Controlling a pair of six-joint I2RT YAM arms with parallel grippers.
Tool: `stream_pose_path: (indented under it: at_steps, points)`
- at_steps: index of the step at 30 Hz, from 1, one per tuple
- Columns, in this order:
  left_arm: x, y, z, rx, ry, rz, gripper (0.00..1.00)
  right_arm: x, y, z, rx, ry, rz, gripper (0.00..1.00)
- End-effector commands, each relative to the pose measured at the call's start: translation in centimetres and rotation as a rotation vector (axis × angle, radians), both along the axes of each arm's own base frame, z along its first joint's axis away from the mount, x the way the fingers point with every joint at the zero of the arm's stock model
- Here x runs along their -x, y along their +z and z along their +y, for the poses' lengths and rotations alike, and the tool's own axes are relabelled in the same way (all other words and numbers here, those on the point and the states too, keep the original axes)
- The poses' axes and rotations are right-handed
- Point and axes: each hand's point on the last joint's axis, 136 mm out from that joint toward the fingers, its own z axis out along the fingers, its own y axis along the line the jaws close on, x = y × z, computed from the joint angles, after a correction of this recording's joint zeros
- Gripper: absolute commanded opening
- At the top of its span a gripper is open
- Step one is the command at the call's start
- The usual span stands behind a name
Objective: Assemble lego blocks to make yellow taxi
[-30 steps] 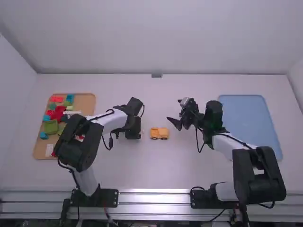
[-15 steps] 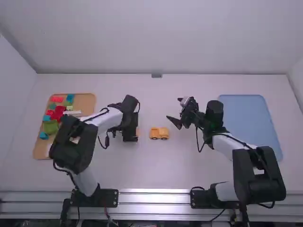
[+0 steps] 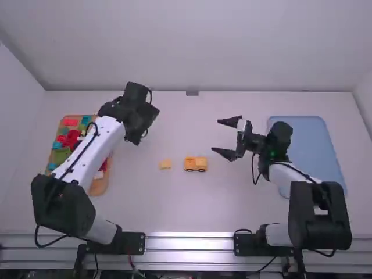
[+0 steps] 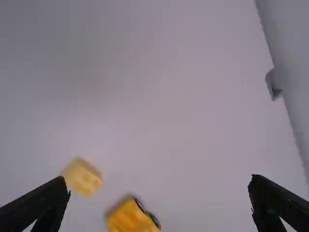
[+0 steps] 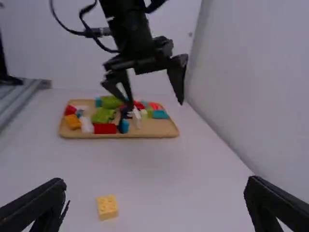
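Observation:
A small yellow brick (image 3: 165,164) lies alone on the table, just left of the orange-yellow car body on dark wheels (image 3: 195,164). My left gripper (image 3: 142,135) is raised over the table, up and left of the brick. In the left wrist view its fingers stand wide apart (image 4: 161,191), empty, with the yellow brick (image 4: 83,178) and the car body (image 4: 131,216) beyond them. My right gripper (image 3: 224,138) is up and right of the car, its fingers spread. From the right wrist, the empty gripper (image 5: 154,193) has the yellow brick (image 5: 107,207) between and beyond its fingers.
A wooden tray (image 3: 100,187) of red, green, blue and other bricks stands at the left, partly under the left arm. At the right, behind the right arm, lies a blue tray (image 3: 308,145). A small grey block (image 3: 192,93) sits at the table's back edge.
The left gripper has moved up and away to the left, uncovering the yellow brick on the table. The right gripper has turned and drawn slightly right, its fingers still wide apart. The car has stayed put.

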Motion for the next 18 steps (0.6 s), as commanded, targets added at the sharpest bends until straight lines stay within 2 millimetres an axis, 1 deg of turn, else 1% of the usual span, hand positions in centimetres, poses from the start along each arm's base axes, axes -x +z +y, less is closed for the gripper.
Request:
stream_pose_path:
  at_steps: [1,3,4,5,6,7,9,10,12,13,14,15,16,17,18]
  points:
    - [-0.3,1.2,4.3,-0.359,-0.113,-0.008,0.99,1.6,1.7,0.3,-0.011,0.140,0.067,0.99]
    - [0.1,1.6,6.8,-0.530,-0.123,0.028,0.99,1.6,2.3,0.5,-0.012,0.161,0.089,0.99]
    - [0.3,1.5,7.1,-0.566,-0.140,0.045,0.99,1.5,2.4,0.6,-0.012,0.167,0.093,0.98]
    - [0.6,1.6,7.8,-0.643,-0.178,0.072,0.99,1.5,2.8,0.9,-0.011,0.178,0.095,0.98]
    - [0.4,2.1,8.6,-0.719,-0.194,0.079,0.99,1.6,3.0,1.3,-0.010,0.190,0.090,0.99]
    - [0.4,2.2,8.8,-0.740,-0.201,0.081,0.99,1.6,3.1,1.4,-0.010,0.193,0.088,0.98]
    - [-0.5,2.7,9.1,-0.831,-0.298,0.085,0.99,1.7,3.5,1.9,-0.009,0.209,0.077,0.99]
    - [-1.3,2.6,8.8,-0.839,-0.392,0.078,0.99,1.8,3.7,2.2,-0.009,0.215,0.069,0.99]
    - [-2.4,1.9,7.2,-0.796,-0.604,0.048,0.99,1.9,3.8,2.3,-0.008,0.221,0.067,0.99]
    - [-3.0,1.1,5.2,-0.713,-0.814,-0.017,0.99,1.9,3.8,2.4,-0.008,0.224,0.063,0.99]
    - [-3.1,0.8,3.9,-0.662,-0.948,-0.065,0.99,2.0,3.8,2.4,-0.008,0.225,0.060,0.98]
    - [-3.0,0.7,2.3,-0.579,-1.119,-0.157,0.99,2.0,3.8,2.5,-0.008,0.226,0.061,0.99]
    - [-2.9,0.7,2.1,-0.569,-1.138,-0.170,0.99,2.0,3.8,2.5,-0.008,0.226,0.061,0.99]
    - [-2.4,0.9,1.1,-0.515,-1.273,-0.252,0.99,1.9,3.8,2.4,-0.008,0.224,0.060,0.99]
    - [-2.0,1.1,0.6,-0.490,-1.359,-0.305,0.99,1.9,3.8,2.4,-0.008,0.222,0.060,0.99]
